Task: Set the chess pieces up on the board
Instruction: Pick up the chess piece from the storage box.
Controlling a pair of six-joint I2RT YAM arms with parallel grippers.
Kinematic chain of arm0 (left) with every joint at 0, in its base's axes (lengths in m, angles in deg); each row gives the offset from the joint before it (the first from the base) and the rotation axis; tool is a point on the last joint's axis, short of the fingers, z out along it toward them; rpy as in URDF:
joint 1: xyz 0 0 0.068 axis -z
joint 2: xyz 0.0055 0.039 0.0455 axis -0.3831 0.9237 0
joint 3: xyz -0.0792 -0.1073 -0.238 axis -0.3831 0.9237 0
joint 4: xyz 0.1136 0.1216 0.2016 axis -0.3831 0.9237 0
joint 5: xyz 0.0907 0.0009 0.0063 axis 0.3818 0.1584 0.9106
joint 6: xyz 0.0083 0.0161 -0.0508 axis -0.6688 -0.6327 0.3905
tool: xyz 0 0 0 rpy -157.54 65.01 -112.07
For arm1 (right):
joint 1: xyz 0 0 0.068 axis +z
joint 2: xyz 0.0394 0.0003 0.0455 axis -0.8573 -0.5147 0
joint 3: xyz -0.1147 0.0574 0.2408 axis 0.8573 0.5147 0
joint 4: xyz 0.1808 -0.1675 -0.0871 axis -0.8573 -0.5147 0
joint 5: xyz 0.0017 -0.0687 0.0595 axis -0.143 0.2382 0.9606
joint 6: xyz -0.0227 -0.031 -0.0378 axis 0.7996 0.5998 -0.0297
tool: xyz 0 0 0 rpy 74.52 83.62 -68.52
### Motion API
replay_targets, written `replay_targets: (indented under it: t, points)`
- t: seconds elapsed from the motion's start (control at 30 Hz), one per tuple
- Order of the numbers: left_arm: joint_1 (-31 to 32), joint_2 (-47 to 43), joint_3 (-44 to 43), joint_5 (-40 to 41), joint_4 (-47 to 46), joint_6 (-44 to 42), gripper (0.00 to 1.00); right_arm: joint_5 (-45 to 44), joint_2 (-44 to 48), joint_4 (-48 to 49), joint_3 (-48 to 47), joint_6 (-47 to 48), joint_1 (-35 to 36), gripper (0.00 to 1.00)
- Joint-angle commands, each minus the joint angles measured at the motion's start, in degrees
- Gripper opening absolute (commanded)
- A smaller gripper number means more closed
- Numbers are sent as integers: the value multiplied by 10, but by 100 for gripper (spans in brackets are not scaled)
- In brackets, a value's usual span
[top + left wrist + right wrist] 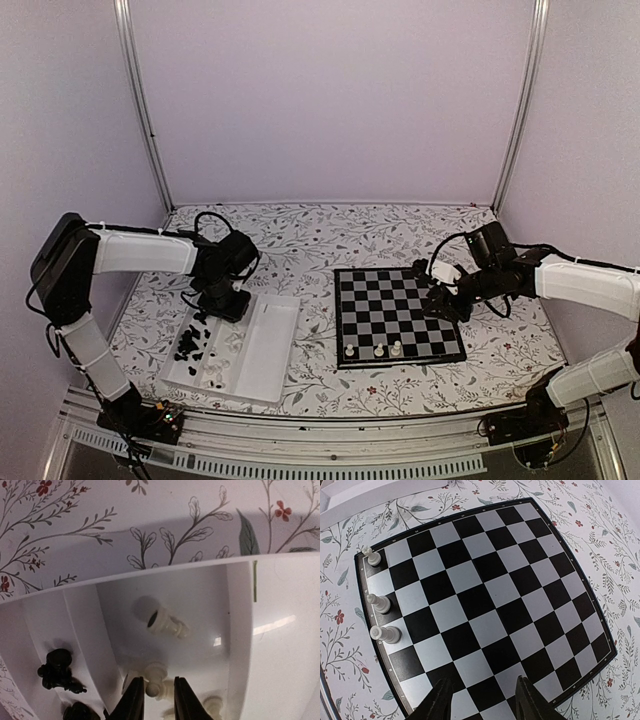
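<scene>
The board (400, 310) lies flat on the flowered table (300, 240), in front of the right arm, and it is nearly bare. Only three cream pieces (380, 602) stand on it, all upright in the row nearest the arms: one in the left corner, a free square, then two side by side. Every other piece is in the white tray (270, 340) just to the board's left. The black pieces (190, 345) are heaped in its left compartment and the cream ones (225, 345) are in the next one. We judge the task to be at its start, with the cream back row being filled and a fourth pick in hand. The left gripper (158, 695) is down in the cream compartment, its jaws drawn narrow on either side of a small cream piece (155, 685) that lies tipped over. We cannot tell whether the pads already bite. Another cream piece (165, 622) lies on its side just beyond, and a black piece (57, 670) sits across the divider. The right gripper (482, 702) hangs over the board's right edge with its jaws spread and nothing between them. The next move calls for a firm pinch, a straight lift clear of the tray wall, and a carry to a free square in that near row. The piece must be set upright there without knocking the three already placed.
</scene>
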Motion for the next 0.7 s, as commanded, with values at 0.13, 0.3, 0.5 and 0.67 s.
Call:
replay_targets:
  t: [0.13,0.3,0.5,0.67]
  points:
    - [-6,9,-7,-4,-6,-2,14,-6,-6,3,2,3,-4,45]
    - [13,0,-39,13,28,2,10,-7,-6,3,2,3,-4,45]
    - [79,-33,-129,26,73,-4,10,-5,-7,3,2,3,-4,45]
    - [146,-14,-193,-56,47,-44,10,-5,-5,2,2,3,-4,45]
